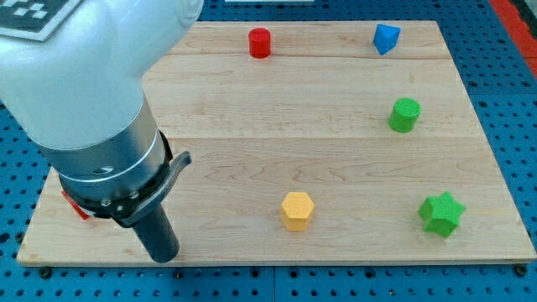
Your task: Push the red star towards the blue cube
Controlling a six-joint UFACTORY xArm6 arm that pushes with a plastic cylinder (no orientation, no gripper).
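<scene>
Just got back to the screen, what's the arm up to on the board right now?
The arm's big white and dark body fills the view's left, with my tip down near the bottom left corner of the light wooden board. A small red piece, probably the red star, peeks out from behind the arm, left of my tip. The blue cube sits far off at the view's top right. A red cylinder, green cylinder, green star and yellow hexagonal block lie untouched.

Bright, even overhead light. Soft short shadows under blocks. Mild glare on white arm housing (pixel 75 75), upper left. Focus sharp throughout.
</scene>
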